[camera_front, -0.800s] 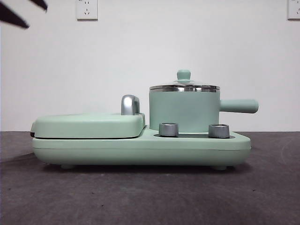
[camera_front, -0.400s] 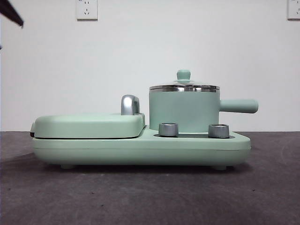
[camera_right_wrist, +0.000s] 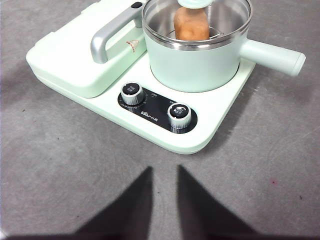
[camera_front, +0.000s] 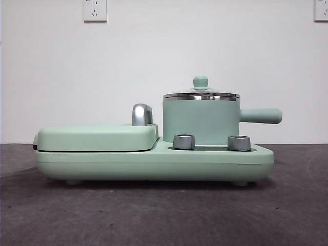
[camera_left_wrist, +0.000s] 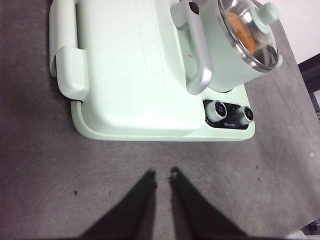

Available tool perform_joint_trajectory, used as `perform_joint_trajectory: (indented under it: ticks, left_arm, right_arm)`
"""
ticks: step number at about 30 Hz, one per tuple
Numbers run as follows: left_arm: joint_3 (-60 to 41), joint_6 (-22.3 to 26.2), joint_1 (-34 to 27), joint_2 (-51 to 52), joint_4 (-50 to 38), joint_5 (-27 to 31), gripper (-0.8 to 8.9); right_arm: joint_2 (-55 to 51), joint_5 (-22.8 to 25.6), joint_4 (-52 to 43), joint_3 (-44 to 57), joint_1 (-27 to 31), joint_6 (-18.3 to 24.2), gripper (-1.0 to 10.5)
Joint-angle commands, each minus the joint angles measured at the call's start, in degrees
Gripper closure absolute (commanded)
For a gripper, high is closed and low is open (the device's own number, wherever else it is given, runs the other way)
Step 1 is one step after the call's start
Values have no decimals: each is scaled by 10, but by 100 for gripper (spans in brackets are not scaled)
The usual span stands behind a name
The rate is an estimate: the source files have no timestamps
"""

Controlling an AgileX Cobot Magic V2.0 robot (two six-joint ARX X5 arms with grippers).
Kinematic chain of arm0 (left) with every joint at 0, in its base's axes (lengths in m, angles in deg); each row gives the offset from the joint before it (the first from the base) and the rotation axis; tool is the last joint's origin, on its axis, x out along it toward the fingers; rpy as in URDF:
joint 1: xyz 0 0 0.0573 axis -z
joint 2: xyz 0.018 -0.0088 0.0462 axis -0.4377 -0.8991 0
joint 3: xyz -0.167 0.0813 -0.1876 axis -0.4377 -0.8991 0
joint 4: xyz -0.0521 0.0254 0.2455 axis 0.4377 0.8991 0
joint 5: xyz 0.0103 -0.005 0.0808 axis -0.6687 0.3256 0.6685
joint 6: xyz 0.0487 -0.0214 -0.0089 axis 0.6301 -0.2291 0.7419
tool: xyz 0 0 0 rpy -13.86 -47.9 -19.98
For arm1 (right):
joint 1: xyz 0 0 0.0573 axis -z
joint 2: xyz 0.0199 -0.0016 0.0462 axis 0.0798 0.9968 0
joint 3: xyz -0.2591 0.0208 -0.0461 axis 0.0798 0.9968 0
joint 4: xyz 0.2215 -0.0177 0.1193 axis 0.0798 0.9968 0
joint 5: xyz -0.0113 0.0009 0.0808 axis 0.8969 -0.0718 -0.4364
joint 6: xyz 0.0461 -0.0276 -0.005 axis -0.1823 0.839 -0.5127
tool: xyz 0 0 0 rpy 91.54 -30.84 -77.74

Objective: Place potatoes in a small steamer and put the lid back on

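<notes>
Right wrist view, lid on small steamer, panel lettering unreadable, both claws slightly parted.

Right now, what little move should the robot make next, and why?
Probably none beyond keeping both arms back. The potato already sits inside the small steamer, and the lid rests on its rim. The left hand and right hand hover apart from it, holding nothing.

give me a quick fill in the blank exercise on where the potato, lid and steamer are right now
1. The potato lies inside the small ____.
2. The lid sits on the steamer, so the pot is ____.
3. The steamer's straight handle points away from the closed ____.
4. Two round ____ sit on the base in front of the steamer.

Missing words: steamer; covered; griddle; knobs
</notes>
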State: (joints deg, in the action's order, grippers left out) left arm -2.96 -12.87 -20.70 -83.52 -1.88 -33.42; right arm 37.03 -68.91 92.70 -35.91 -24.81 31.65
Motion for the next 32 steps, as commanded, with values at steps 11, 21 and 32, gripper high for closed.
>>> perform_joint_trajectory:
  ticks: [11, 21, 32]
  left_arm:
    - [3, 2, 0, 1, 14, -3, 808]
    - [-118, 254, -15, 140, -111, 14, 808]
    - [-362, 232, -39, 358, -289, 269, 807]
  right_arm:
    - [2, 1, -6, -2, -3, -4, 933]
    - [2, 1, -6, -2, -3, -4, 933]
    - [2, 1, -6, -2, -3, -4, 933]
